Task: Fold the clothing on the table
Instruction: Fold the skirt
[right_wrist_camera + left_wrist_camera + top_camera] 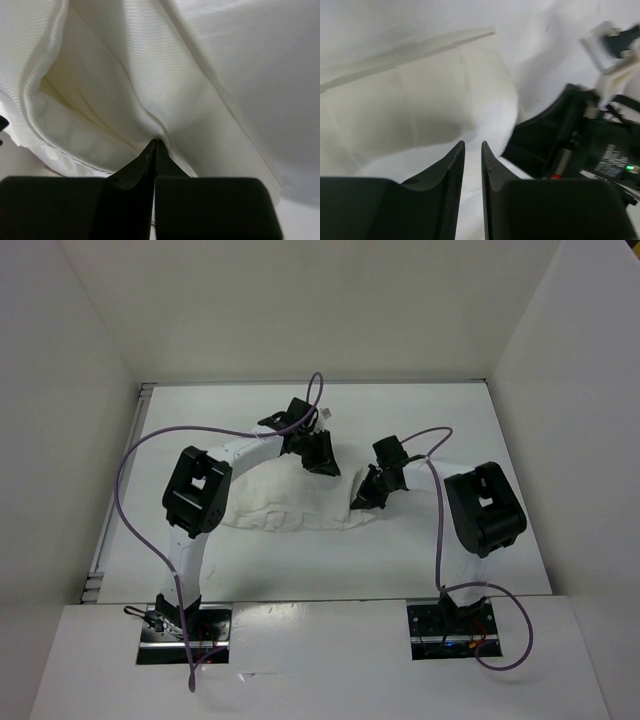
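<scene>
While the white pleated skirt (285, 508) lies about the middle of the desk (470, 430), its long axis running side to side, parallel to the near edge, both arms reach out over its right-hand half. The right end effector (366, 496) sits at the skirt's right end. Seen from its own wrist, its fingers are pressed together on a raised fold of the ribbed cloth, so it has that end pinched.

The left end effector (320, 454) is at the skirt's far edge, a little to the left of the other. Its fingers stand only a thin slit apart over pale cloth, and I cannot tell whether any of it is caught between them.

Nearly all of the skirt stretches away to the left of both end effectors. To my eye, the fold turns on that: the pinched right end would travel leftward along the long axis, over the flat part. The right arm is the nearer one to lead it.
</scene>
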Robot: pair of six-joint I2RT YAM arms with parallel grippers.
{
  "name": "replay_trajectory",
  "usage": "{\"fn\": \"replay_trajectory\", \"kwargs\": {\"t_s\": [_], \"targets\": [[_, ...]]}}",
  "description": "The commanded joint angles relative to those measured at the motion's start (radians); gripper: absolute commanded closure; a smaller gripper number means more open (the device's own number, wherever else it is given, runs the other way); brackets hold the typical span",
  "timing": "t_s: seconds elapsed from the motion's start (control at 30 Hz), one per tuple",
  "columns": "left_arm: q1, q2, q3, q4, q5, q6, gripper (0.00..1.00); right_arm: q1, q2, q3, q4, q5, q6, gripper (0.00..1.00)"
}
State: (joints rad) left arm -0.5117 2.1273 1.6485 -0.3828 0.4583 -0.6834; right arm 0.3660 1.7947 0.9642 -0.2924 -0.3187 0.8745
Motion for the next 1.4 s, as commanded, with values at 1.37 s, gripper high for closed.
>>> {"fn": "replay_trajectory", "kwargs": {"t_s": [1.37], "targets": [[-0.077, -0.072, -0.231, -0.057, -0.067, 0.01, 0.74, -0.11, 0.357, 0.036, 0.915, -0.149, 0.432, 0.99]]}}
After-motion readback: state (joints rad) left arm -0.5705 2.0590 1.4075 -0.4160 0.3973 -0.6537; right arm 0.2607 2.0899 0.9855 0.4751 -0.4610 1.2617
